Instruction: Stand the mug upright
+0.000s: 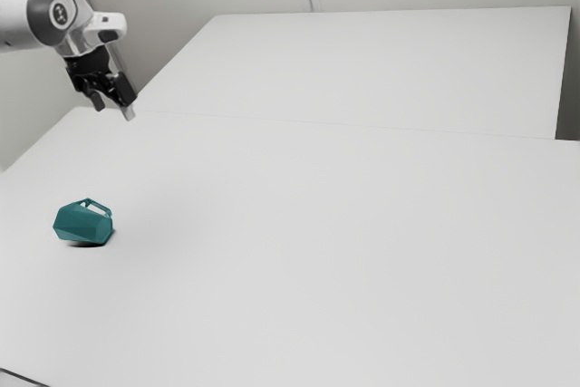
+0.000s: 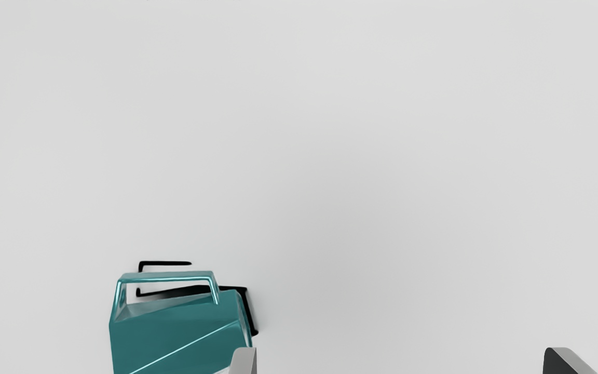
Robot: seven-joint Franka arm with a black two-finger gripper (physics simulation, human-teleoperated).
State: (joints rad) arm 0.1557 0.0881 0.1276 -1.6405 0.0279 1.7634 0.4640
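Teal, faceted, glossy mug [image 1: 83, 226] lay on its side on the smooth white table [image 1: 317, 242], toward the exterior view's left; not upright. Its angular loop handle [image 2: 166, 277] stood on the upper side of the body. A dark shadow [image 2: 251, 317] fell on the table beside it. Black two-finger gripper [image 1: 114, 108], on the white arm [image 1: 23, 6], was raised above the table, well apart from the mug. Jaws: spread wide, nothing pinched. Wrist view: one grey fingertip [image 2: 244, 362] overlapped the mug's edge in the line of sight; the mug's visible body lay mostly outside the gap between the fingers.
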